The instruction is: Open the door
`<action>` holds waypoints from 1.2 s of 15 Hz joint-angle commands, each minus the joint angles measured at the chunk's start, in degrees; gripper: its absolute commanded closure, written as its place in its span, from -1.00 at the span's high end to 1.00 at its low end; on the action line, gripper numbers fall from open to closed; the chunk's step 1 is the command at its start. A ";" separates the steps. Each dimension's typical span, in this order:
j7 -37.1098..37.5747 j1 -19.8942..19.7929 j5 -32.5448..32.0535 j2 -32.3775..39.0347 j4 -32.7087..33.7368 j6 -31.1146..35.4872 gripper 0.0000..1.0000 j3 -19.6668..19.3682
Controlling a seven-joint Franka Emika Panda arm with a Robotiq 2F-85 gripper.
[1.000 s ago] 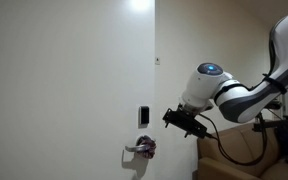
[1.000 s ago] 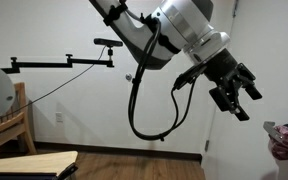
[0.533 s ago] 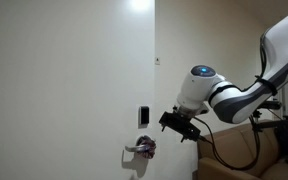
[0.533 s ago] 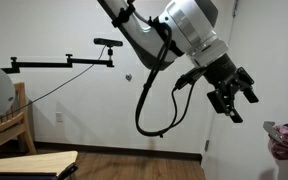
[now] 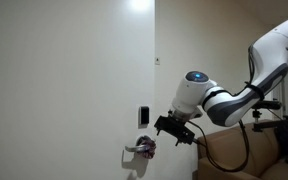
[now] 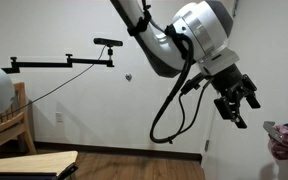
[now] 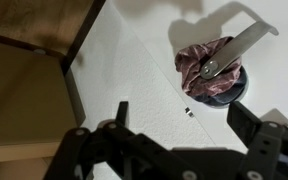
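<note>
The door (image 5: 64,80) is a tall off-white panel in an exterior view. It has a small black keycard reader (image 5: 144,115) above a silver lever handle (image 5: 137,149), and a reddish cloth (image 5: 147,146) is wrapped at the handle's base. My gripper (image 5: 169,128) is open and empty. It hangs in the air just to the right of the reader, apart from the door. In the wrist view the lever (image 7: 234,47) and cloth (image 7: 209,72) lie ahead of my open gripper (image 7: 184,125), with its fingers (image 7: 121,113) spread. My gripper (image 6: 234,105) and the cloth-wrapped handle (image 6: 282,140) also show in an exterior view.
A brown armchair (image 5: 224,160) stands under my arm beside the door. A black stand (image 5: 284,130) is at the far right. In an exterior view a wooden chair (image 6: 6,120) and a black camera boom (image 6: 54,62) stand by the back wall.
My gripper has moved steadily closer to the door, toward the handle and a little lower. It has stayed open. The door and handle have not moved.
</note>
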 commanded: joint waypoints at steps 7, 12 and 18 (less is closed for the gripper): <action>1.63 31.30 10.75 -1.57 5.73 6.39 1.00 -30.86; 6.49 46.41 13.21 2.22 12.59 3.65 1.00 -44.65; 11.31 57.45 20.12 9.83 19.81 0.81 1.00 -57.71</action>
